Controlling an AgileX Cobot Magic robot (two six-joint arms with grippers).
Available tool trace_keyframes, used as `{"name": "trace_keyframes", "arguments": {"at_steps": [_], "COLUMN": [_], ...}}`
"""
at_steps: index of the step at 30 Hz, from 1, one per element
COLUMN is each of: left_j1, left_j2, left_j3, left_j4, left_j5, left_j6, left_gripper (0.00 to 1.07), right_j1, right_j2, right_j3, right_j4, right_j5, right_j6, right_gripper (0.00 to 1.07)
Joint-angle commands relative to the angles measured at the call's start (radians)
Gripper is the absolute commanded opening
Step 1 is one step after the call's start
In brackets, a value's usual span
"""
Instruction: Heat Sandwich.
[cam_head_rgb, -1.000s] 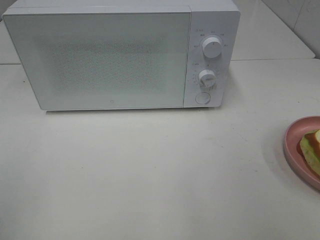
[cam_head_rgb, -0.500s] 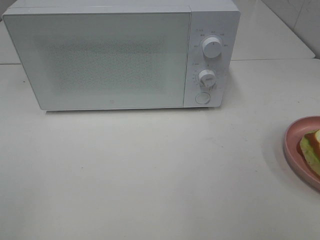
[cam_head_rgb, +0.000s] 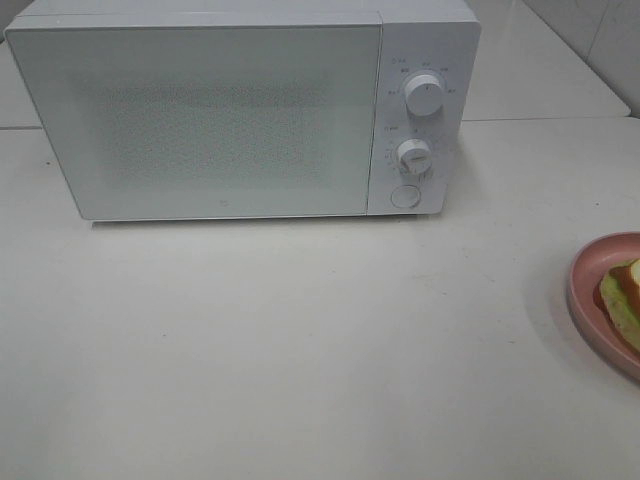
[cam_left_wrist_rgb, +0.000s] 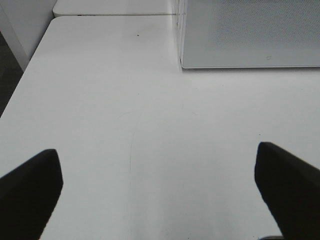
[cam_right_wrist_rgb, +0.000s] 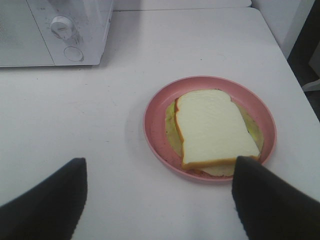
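Counter: white, plain top; carried a microwave and a plate.
Microwave: white, stood at the counter's far edge, left of middle; door shut, frosted speckled panel facing forward.
Controls: upper dial, lower dial and a round button stacked on the microwave's right-hand panel.
Plate: round, pink, lay near the counter's right edge, well apart from the microwave; cut off by the frame in the high view.
Sandwich: lay flat on the plate, inside its rim; pale bread slice on top, thin red-orange line along its side, light green layer showing beneath and around it.
Left pincer: fingers spread wide apart, nothing between them; hovered over bare counter near the microwave's front left corner.
Right pincer: fingers parted wide, gripping nothing; one dark fingertip overlapped the plate's near rim in the wrist view, contact could not be told; the other finger sat over bare counter beside the plate.
High view: neither arm appeared in it.
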Motion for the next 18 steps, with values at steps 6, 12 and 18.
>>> {"name": "trace_keyframes", "arguments": {"at_steps": [6, 12, 18], "left_j1": [0.001, 0.001, 0.001], "left_j2": [-0.026, -0.026, -0.026], "left_j3": [0.003, 0.003, 0.003], "left_j4": [-0.001, -0.001, -0.001], "left_j5": [-0.007, -0.007, -0.007], "left_j6": [0.003, 0.003, 0.003], "left_gripper": [0.99, 0.99, 0.99], "right_j1": [-0.007, -0.007, -0.007], "right_j2": [-0.024, -0.024, -0.024], "right_j3": [0.001, 0.001, 0.001], "right_j4": [0.003, 0.003, 0.003], "right_j5": [-0.009, -0.009, -0.009], "right_j6": [-0.001, -0.001, -0.001], "right_gripper": [0.76, 0.76, 0.76]}}
